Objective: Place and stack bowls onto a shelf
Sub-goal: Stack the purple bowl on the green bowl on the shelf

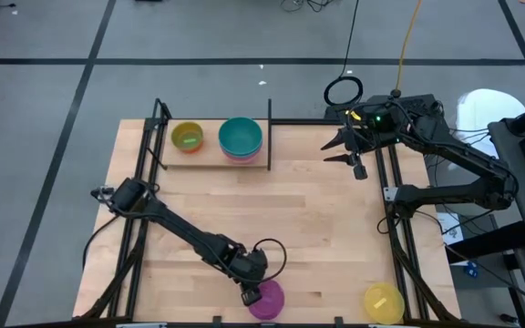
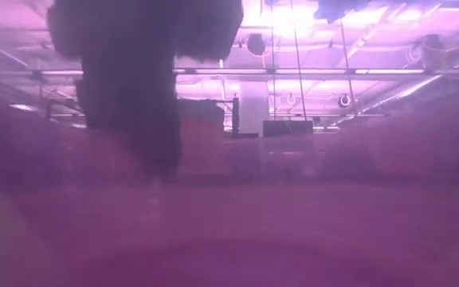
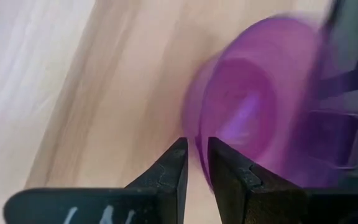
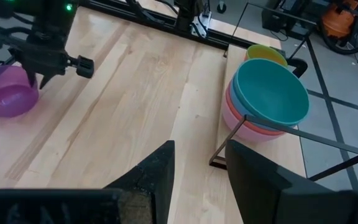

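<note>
Purple bowl [image 1: 267,299] sits at the bench's 6 o'clock edge; my left tool [image 1: 248,295] straddles its rim at the bowl's 9 o'clock side. Shelf [image 1: 210,161] lies toward 12. Right tool [image 1: 343,149] waits wide, empty, far off.

Left gripper [image 1: 250,293] low at table's near edge, fingers pinched nearly together; right gripper [image 1: 340,148] raised, fingers apart.

Pale wooden tabletop [image 1: 317,228]; grey floor with dark lines [image 1: 62,55]; black cable loop [image 1: 344,91] beyond table edge
</note>
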